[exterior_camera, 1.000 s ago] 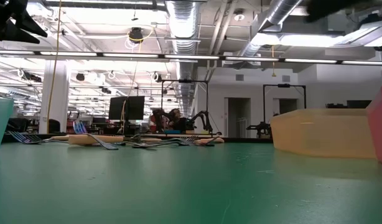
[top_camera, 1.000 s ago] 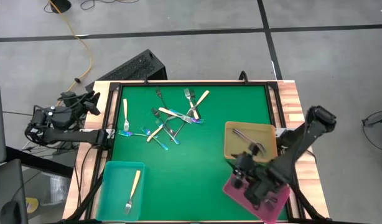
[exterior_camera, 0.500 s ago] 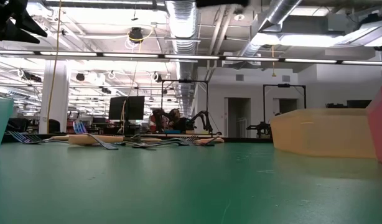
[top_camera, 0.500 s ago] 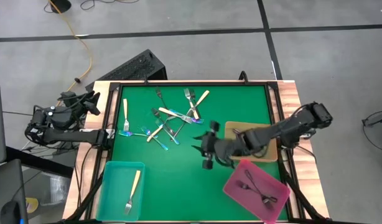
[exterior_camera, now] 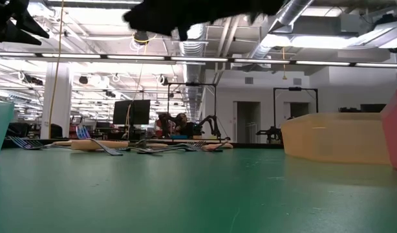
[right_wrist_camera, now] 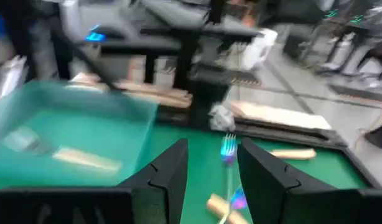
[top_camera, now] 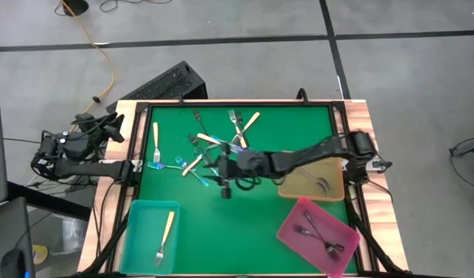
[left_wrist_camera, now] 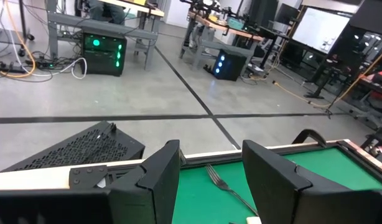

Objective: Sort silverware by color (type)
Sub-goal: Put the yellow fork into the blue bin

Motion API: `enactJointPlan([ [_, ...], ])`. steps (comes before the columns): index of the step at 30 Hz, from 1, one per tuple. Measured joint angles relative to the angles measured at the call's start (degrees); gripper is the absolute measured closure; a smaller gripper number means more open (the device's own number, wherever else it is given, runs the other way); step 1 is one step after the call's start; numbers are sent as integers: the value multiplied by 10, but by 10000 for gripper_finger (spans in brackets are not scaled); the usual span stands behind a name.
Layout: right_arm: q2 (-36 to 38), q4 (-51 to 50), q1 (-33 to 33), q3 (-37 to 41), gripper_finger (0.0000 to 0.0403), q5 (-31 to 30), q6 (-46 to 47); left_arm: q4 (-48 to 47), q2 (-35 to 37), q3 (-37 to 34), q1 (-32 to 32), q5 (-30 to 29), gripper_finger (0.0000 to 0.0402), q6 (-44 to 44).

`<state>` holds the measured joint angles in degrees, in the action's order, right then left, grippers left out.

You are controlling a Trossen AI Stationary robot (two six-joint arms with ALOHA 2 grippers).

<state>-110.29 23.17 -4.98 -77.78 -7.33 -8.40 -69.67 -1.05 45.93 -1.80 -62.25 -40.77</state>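
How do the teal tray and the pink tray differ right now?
The teal tray sits at the table's near left corner, square to the edge; the pink tray sits at the near right corner, turned at an angle. The teal tray holds one cream-handled fork; the pink tray holds a few dark forks. Both are shallow rectangular trays, each holding a single kind of fork.

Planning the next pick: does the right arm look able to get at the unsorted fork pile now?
Probably yes. The right gripper hangs open beside the fork pile with nothing between them; the left gripper waits off the table's edge.
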Motion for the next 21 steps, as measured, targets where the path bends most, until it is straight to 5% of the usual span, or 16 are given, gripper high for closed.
enactJointPlan([
  [8, -76, -165, 68, -107, 243, -107, 54, 0, 1, 0, 0, -1, 243, 1],
  [21, -105, -275, 173, -149, 243, -17, 71, 0, 1, 0, 0, -1, 243, 1],
])
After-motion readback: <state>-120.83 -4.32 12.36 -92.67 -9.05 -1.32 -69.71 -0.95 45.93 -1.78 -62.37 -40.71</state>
